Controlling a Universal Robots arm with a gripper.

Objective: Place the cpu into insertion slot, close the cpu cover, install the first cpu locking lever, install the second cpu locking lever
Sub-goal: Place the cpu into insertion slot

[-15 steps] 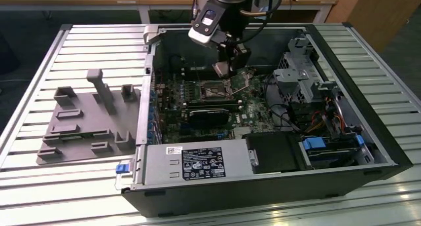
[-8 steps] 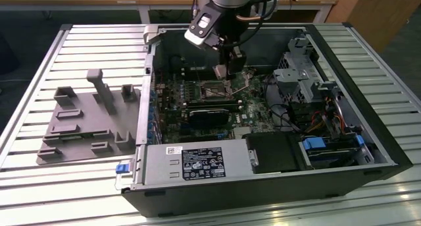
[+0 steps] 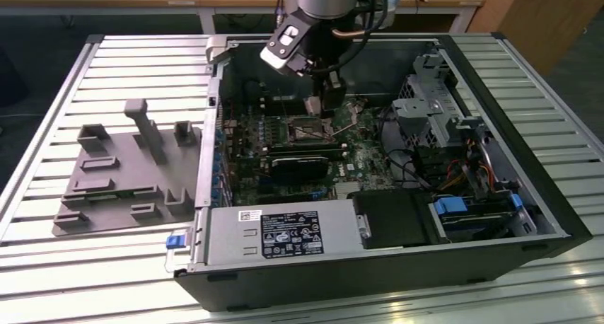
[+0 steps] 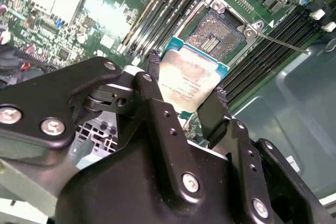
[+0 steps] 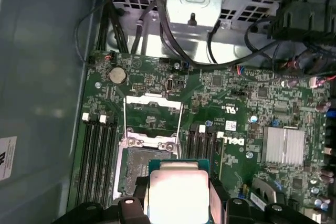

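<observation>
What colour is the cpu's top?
The cpu is silver-grey on top, edged teal; best in the second wrist view.

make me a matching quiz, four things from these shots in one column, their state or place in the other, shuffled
1 cpu
2 cpu cover
3 insertion slot
4 grey fixture

A swung open
B on the table
C empty
D held in the claw

Pairs: 1-D, 2-A, 3-C, 4-B
</observation>
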